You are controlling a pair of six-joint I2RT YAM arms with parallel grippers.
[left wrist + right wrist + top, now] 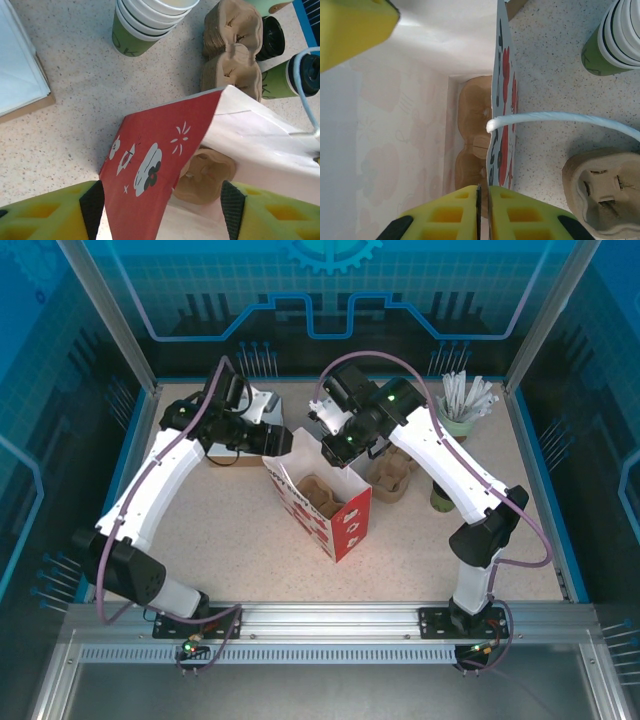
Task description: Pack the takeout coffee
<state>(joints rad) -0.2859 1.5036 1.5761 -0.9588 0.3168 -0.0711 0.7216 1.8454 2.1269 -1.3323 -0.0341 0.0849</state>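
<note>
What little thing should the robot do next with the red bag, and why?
Probably close the left gripper on the red wall of the paper bag. Its fingers stand open on either side of that wall, while the right gripper pinches the rim elsewhere. Holding two spots should keep the mouth wide above the cardboard carrier inside.

Speckled beige worktop (250,540). Standing on it: red-and-white paper bag (345,525) upright mid-table, brown cup carriers (392,478) stacked just right, green cup (440,500) beside them, pot of sticks (460,420) far right, stack of cups (145,25) near the carriers.
</note>
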